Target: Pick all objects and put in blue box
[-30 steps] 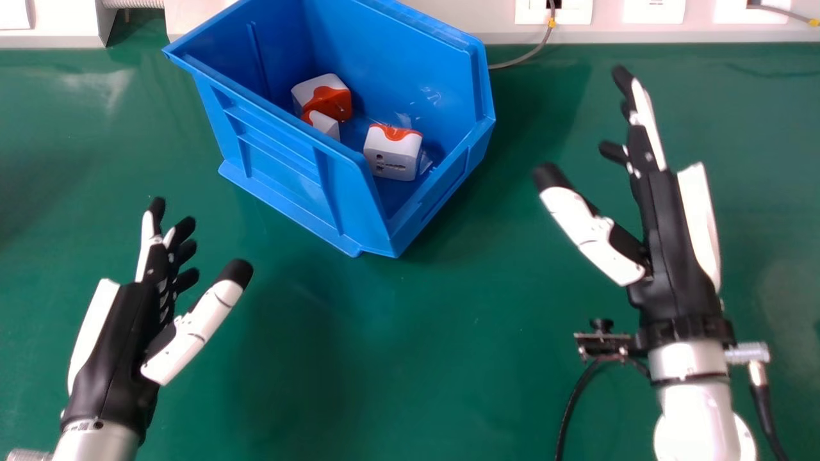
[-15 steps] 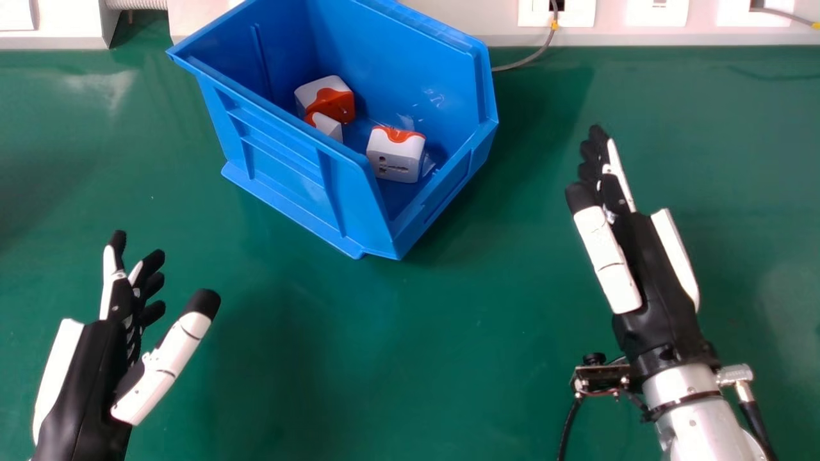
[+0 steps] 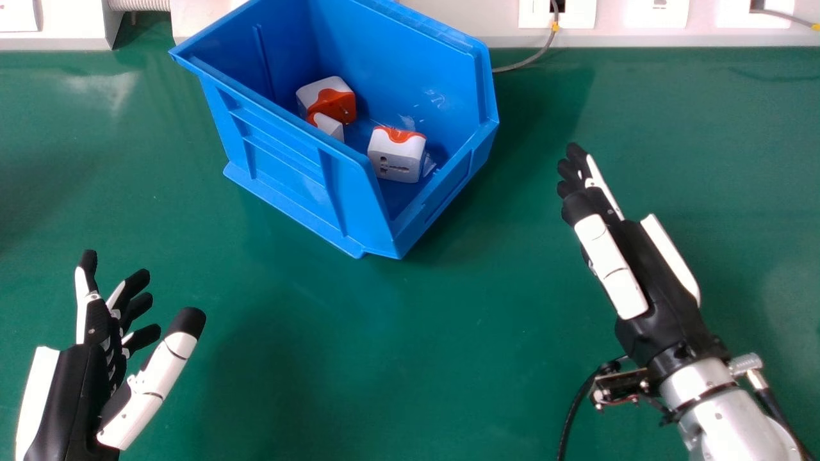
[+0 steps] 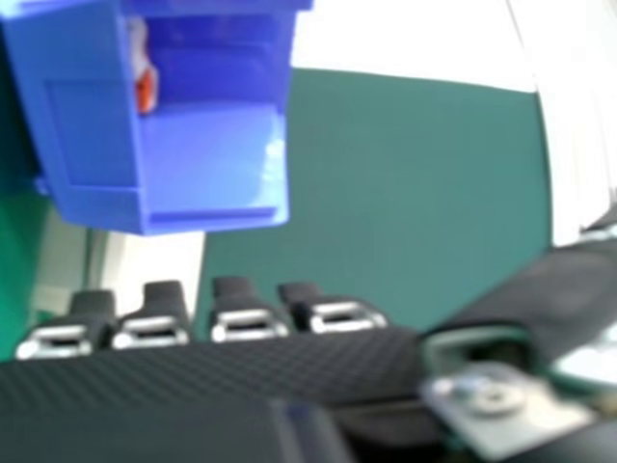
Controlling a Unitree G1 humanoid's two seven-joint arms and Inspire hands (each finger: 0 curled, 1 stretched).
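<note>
The white-and-orange adapters (image 3: 396, 157) sit inside the blue box (image 3: 282, 168), ahead and to the left of our right robot hand (image 3: 660, 288). That hand is empty and open, straight-fingered with its thumb well apart; our left robot hand (image 3: 73, 403), also empty, is spread wide. We judge the placing done, so the main risk is undoing it: a low inward swing could knock the box's near corner and shift it. The black cable (image 3: 567, 413) beside our right wrist might drag or snag on the surface (image 3: 448, 333).

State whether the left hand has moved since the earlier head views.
Yes: the left hand has drawn back toward the robot and leftward, farther from the blue box.
</note>
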